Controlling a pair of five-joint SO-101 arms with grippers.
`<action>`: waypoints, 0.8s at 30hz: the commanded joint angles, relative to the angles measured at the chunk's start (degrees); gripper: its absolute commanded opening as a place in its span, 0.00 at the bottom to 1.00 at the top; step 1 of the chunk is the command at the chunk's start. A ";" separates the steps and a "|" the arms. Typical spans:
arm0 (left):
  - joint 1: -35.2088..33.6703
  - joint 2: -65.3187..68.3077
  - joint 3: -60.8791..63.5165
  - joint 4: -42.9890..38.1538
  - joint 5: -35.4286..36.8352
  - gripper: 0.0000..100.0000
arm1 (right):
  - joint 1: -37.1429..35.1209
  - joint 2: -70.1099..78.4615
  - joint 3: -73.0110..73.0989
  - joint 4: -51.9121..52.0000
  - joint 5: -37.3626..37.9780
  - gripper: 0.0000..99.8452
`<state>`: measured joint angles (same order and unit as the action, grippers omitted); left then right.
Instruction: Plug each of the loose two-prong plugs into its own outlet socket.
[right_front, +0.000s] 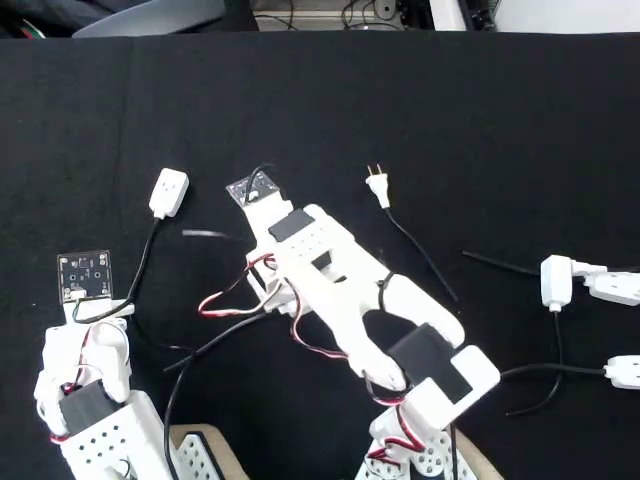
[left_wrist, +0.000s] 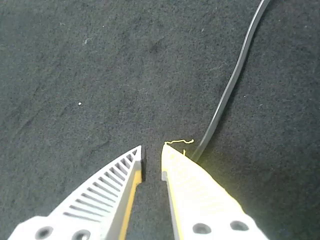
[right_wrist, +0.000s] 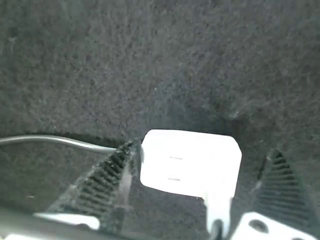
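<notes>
The right gripper (right_wrist: 200, 150) has its fingers (right_wrist: 112, 175) spread wide on either side of a white outlet socket (right_wrist: 190, 160). The socket lies on the black counter (right_front: 500, 120) with its two slots facing up. One finger sits right at the block's edge, but I cannot tell whether it presses it; the other stands apart. A thin grey cord (right_wrist: 50, 141) runs off beside that first finger.

The left gripper (left_wrist: 151, 160) has its fingers (left_wrist: 185, 175) almost together, with a narrow slit between the tips and nothing in it. A black cord (left_wrist: 225, 95) passes just beside one tip.

In the high view the right arm (right_front: 360, 300) stretches from near right towards far centre. A loose two-prong plug (right_front: 378, 186) lies to its far right, prongs pointing far. A second socket (right_front: 168, 192) lies far left.
</notes>
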<state>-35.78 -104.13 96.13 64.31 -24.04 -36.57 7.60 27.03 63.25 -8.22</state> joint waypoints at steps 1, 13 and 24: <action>-0.48 -0.44 0.04 -0.35 0.26 0.08 | -0.26 0.84 -0.40 -0.53 -0.53 0.33; -0.40 -0.44 0.04 -0.35 0.26 0.08 | 0.53 0.92 0.31 -0.26 0.00 0.19; -0.40 -0.44 0.04 -0.35 0.26 0.08 | 2.99 2.86 -0.04 1.41 3.25 0.01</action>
<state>-35.78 -104.13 96.13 64.31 -24.04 -34.20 10.15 25.89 63.60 -5.41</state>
